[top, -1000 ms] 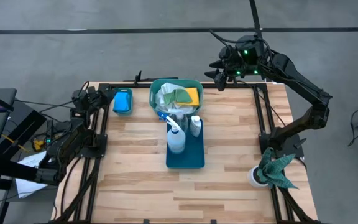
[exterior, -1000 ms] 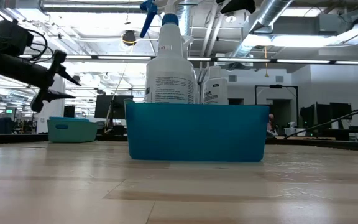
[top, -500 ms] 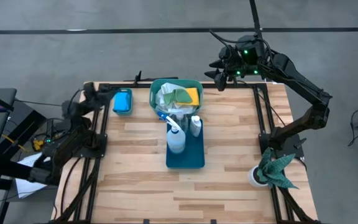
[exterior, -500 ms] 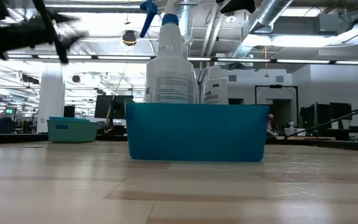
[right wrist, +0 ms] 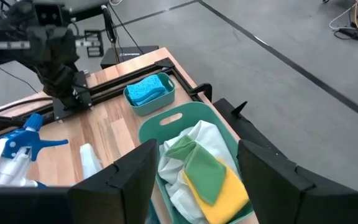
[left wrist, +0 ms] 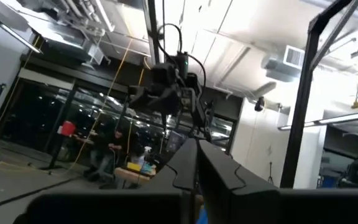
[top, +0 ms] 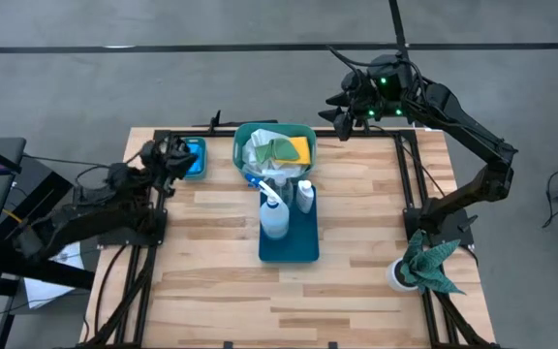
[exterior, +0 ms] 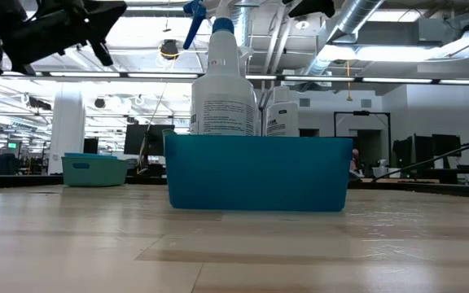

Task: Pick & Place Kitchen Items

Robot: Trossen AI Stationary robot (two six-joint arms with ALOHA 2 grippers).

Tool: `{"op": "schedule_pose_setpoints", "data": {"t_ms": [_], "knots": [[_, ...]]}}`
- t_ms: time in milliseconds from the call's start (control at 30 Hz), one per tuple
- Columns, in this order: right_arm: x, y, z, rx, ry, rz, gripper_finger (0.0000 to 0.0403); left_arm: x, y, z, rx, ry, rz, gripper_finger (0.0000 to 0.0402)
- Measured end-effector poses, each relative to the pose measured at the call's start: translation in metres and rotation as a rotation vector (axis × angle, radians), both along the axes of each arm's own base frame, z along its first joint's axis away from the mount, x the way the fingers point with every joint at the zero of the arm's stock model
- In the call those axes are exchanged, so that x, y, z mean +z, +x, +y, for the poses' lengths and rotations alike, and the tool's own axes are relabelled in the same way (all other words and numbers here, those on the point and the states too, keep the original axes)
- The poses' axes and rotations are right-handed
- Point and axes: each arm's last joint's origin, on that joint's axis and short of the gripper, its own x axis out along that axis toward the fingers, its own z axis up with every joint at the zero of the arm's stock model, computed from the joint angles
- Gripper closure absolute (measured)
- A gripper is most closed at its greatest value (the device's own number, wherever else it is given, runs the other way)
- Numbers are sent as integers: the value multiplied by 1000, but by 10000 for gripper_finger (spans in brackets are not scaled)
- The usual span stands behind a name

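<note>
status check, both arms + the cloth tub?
Left tool shut, empty, over small teal sponge tray. Right tool open, above green oval cloth tub. Cloths untouched. Nothing in the way.

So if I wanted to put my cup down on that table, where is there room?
The wooden table is bare along the near edge below the blue tray, and on both sides of it. The far edge is crowded: the green basket of cloths, the small teal bin holding a sponge, and the left tool hovering beside it.
</note>
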Motion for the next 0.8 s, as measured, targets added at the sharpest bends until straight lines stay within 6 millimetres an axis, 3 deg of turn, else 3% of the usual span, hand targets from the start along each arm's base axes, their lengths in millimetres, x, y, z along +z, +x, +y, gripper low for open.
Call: {"op": "schedule_pose_setpoints", "data": {"t_ms": [400, 800], "knots": [[3, 5, 7, -38, 8, -38, 188, -10, 29, -30, -51, -5, 55, 401], [7, 10, 25, 64, 15, -73, 188, 16, 57, -85, -12, 100, 193, 401]]}}
